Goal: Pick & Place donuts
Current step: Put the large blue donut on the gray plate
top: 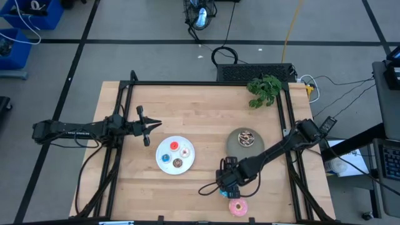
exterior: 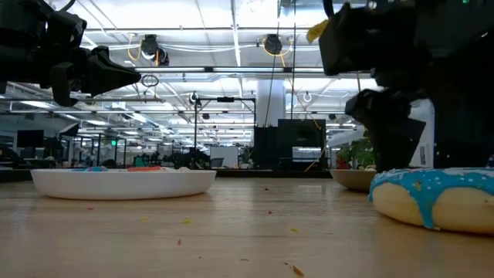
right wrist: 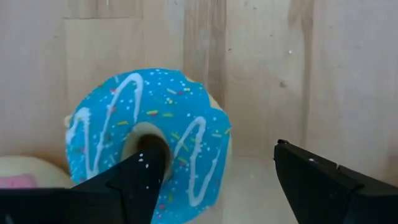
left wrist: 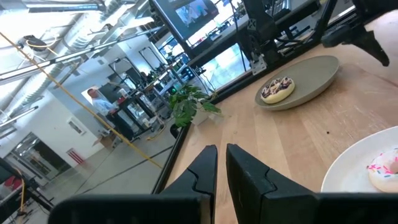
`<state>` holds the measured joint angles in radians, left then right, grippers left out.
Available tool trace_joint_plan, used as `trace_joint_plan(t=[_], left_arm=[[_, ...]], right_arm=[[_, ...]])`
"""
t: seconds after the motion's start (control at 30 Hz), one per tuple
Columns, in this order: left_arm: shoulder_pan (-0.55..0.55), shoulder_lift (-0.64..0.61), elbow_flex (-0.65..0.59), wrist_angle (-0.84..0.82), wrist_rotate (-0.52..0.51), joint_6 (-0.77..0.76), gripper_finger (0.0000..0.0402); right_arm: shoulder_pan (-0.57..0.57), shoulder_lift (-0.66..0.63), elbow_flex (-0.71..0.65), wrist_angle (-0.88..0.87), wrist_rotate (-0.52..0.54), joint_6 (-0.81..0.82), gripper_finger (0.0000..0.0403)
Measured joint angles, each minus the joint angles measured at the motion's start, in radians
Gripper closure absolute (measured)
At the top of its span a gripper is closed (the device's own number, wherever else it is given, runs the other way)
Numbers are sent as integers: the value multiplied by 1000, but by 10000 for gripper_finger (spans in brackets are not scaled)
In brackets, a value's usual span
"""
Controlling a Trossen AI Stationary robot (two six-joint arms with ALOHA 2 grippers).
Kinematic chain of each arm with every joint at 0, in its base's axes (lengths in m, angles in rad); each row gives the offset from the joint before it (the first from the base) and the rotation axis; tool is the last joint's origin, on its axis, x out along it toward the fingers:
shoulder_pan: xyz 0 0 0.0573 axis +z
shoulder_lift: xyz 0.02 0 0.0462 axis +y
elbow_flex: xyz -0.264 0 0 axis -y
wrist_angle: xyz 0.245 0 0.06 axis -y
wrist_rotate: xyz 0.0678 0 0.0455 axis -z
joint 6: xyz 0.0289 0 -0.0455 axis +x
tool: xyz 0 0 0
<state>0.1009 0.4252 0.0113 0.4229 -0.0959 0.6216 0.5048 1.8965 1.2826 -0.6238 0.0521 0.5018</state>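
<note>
So the right gripper [right wrist: 214, 180] is low over the near edge of the wooden table [top: 206, 112], fingers spread wide, hanging right above the big blue-iced toy ring donut with white squiggles and sprinkles [right wrist: 149, 140]. One finger tip sits over the donut's hole and the other is off past its rim, with nothing pinched yet. I'd say the step in hand is the grab. To do it well, drop straight down so one finger goes into the hole and the other lands outside the ring, then close on that wall of foam. It looks squishy, so a gentle squeeze should be enough, then lift clear before swinging away.

Watch the big pink-iced ring donut [top: 237, 207], which sits just beside the blue one at about 5 o'clock from the gripper in the overhead view. Sliding sideways would bump it.

The left gripper [top: 152, 125] waits at 10 o'clock from the round white plate [top: 164, 149], fingers nearly together and holding nothing.

Counts, from what I can see:
- large donuts: three (blue, pink, and a brown sprinkled ring donut [left wrist: 277, 89] on the round grey plate [left wrist: 323, 71])
- tiny donuts on the white plate: three for sure, a blue one [top: 165, 157], a red one [top: 174, 147] and a pink-white one [top: 185, 151], plus a dark brown one [top: 177, 163]
- plates: two
- one green leafy plant sprig [top: 264, 89] at the table's far side
</note>
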Motion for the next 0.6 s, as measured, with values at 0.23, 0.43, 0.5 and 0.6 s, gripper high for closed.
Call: trace_joint_plan(t=[0.23,0.43,0.5,0.6], left_arm=[[0,0,0,0,0,0,360],[0,0,0,0,0,4,360],[0,0,0,0,0,4,360],[0,0,0,0,0,4,360]], right_arm=[[-4,-5,-81,108,-39,9,122],[-6,-4,-80,101,-64,2,166],[-9,-3,-73,97,-77,8,198],[-13,-3,-50,90,-87,9,255]])
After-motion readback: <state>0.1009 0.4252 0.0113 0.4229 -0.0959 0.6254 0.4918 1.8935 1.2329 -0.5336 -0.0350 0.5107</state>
